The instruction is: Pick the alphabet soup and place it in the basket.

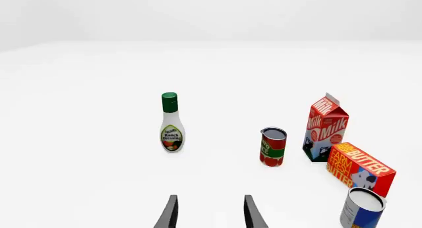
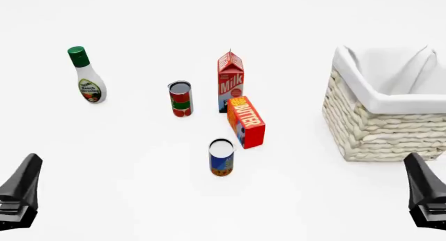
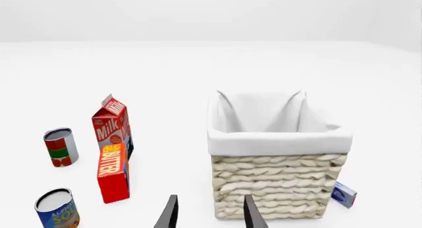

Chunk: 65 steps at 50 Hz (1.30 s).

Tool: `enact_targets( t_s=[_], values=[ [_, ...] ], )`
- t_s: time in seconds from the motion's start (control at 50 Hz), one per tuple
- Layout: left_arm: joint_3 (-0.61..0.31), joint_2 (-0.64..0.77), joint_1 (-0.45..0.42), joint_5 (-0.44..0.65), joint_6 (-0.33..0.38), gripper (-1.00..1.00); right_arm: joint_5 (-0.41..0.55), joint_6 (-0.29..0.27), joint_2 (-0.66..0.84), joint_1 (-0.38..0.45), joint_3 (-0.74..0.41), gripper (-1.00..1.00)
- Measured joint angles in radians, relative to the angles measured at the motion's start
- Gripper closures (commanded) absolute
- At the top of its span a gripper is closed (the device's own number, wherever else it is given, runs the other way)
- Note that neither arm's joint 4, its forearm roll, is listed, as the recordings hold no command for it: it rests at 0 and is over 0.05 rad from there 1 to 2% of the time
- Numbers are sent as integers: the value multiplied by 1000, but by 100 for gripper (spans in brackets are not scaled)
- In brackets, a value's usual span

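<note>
While both the left tool (image 1: 209,215) and the right tool (image 3: 209,213) hang open and empty, the soup can (image 2: 221,157) stands upright just beside the butter box (image 2: 246,122), likely rigid, smooth and moderately heavy, best gripped across its mid-label.

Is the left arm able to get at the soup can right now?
Probably yes. The soup can stands upright and apart from the butter box behind it, with bare table between it and the open left gripper. Nothing blocks that near side.
</note>
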Motion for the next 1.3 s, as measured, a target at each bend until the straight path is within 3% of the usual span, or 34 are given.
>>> enact_targets(
  t_s=[0.64,1.3],
  values=[
    [0,0,0,0,0,-100,25,-29,-1,57,-61,-100],
    [0,0,0,0,0,-100,94,-74,1,273,-202,-100]
  ],
)
